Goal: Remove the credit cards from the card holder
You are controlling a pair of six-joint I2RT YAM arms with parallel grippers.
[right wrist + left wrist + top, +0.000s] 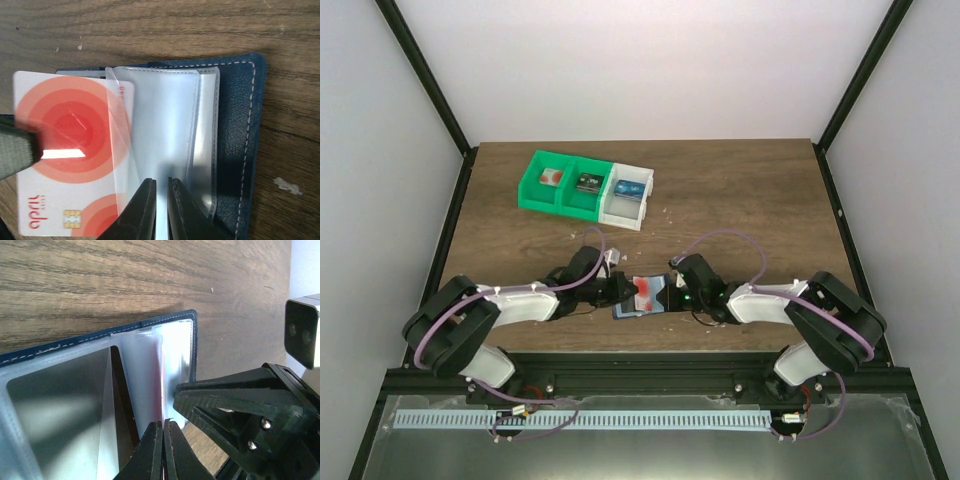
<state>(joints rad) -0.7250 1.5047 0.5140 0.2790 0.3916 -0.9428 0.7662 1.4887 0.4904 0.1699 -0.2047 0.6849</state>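
Lab booth: white walls, black frame, table

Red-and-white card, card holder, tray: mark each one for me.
red-and-white card [85, 145], right wrist view, red rings on its face.
card holder [240, 125], right wrist view, dark blue cover.
tray [560, 205], top external view, green front wall.

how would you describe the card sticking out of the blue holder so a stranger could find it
At the near edge of the wooden table lies the open blue card holder. The card juts from its clear pocket. It is white with red concentric rings and a chip; another red-and-white card lies in the green-and-white tray farther back.
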